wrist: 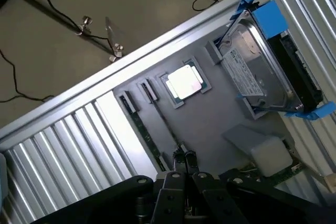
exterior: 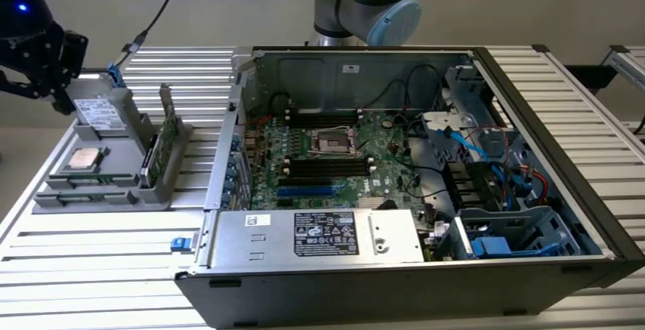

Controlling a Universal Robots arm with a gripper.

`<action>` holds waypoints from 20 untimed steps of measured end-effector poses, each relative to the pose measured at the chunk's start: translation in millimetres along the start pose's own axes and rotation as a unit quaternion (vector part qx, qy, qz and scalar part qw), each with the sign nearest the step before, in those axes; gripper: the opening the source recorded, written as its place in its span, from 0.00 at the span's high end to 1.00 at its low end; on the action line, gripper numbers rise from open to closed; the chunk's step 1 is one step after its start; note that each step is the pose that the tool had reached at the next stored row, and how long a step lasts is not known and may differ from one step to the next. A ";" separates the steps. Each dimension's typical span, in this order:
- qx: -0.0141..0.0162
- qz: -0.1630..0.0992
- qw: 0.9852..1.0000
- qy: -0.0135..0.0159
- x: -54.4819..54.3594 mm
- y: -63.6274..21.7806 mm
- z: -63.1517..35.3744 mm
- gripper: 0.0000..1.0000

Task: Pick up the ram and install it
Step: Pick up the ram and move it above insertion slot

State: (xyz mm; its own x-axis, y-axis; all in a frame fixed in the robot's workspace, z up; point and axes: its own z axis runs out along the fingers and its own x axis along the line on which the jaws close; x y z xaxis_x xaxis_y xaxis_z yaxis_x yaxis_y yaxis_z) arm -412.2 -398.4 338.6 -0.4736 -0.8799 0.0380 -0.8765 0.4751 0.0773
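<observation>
The ram stands on edge in a grey holder tray (exterior: 101, 186) left of the computer case in the exterior view: a green stick (exterior: 168, 127) with a second one (exterior: 152, 160) beside it. From the wrist view both sticks appear edge-on, one (wrist: 144, 129) alongside the other (wrist: 166, 124). My gripper (exterior: 41, 96) hangs high over the tray's far left corner, apart from the sticks. Its fingertips (wrist: 179, 157) sit together, shut with nothing between them. Black memory slots (exterior: 320, 165) lie on the motherboard inside the case.
The tray also carries a square silver processor (exterior: 83, 158), seen again as the processor (wrist: 184, 81), and a hard drive (wrist: 265, 69) with blue rails. The open case (exterior: 424, 171) has tall walls, cables and a power supply (exterior: 317, 235). Ribbed aluminium table (exterior: 91, 254) surrounds everything.
</observation>
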 end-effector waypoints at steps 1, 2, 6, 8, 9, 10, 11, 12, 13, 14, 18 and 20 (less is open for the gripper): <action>0.000 -0.009 1.000 0.001 0.0 0.0 0.3 0.90; 0.001 -0.019 1.000 0.001 0.0 -0.1 0.6 0.90; 0.002 -0.055 0.998 0.004 -0.1 -0.1 1.9 0.90; 0.003 -0.073 0.997 0.006 -0.1 -0.2 2.4 0.90; 0.003 -0.082 0.997 0.006 -0.1 -0.2 2.7 0.90; 0.003 -0.091 0.996 0.007 -0.1 -0.2 3.0 0.90; 0.004 -0.100 0.995 0.008 -0.1 -0.3 3.3 0.90; 0.004 -0.109 0.994 0.008 -0.1 -0.3 3.6 0.90; 0.004 -0.118 0.993 0.009 -0.1 -0.3 3.9 0.90; 0.005 -0.126 0.992 0.010 -0.2 -0.3 4.2 0.90; 0.006 -0.162 0.987 0.013 -0.2 -0.4 5.4 0.90; 0.007 -0.181 0.983 0.014 -0.2 -0.4 5.9 0.90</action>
State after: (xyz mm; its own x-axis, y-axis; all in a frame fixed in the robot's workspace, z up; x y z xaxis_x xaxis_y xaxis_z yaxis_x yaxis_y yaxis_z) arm -412.2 -398.4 332.6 -0.1286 -0.9910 0.0381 -0.9883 0.1313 0.0773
